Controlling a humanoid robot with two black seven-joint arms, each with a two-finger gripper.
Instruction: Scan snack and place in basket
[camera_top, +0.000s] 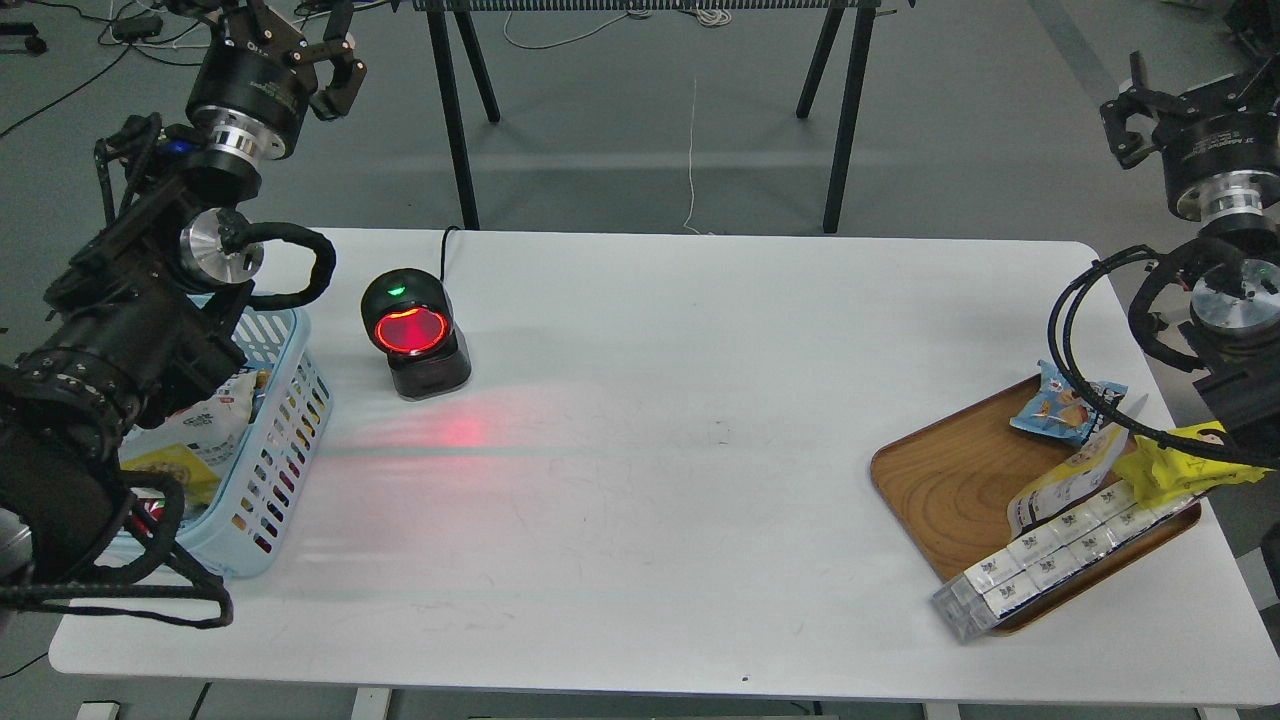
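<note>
The snack (1072, 476), a small yellow and white stand-up pouch, leans on the brown wooden tray (950, 480) at the right, partly behind my right arm's cable. The light blue slotted basket (290, 400) stands at the table's left edge, largely covered by my left arm. My left gripper (290, 40) is raised high beyond the table's far left corner, open and empty. My right gripper (1185, 85) is raised high beyond the far right corner, open and empty. Both are far from the snack.
A black scanner (412, 335) with a red glowing window stands right of the basket. The basket holds several packets, one a yellow bean pouch (165, 465). The tray also holds a blue packet (1060, 405), a bright yellow packet (1170, 465) and a row of white boxes (1050, 560).
</note>
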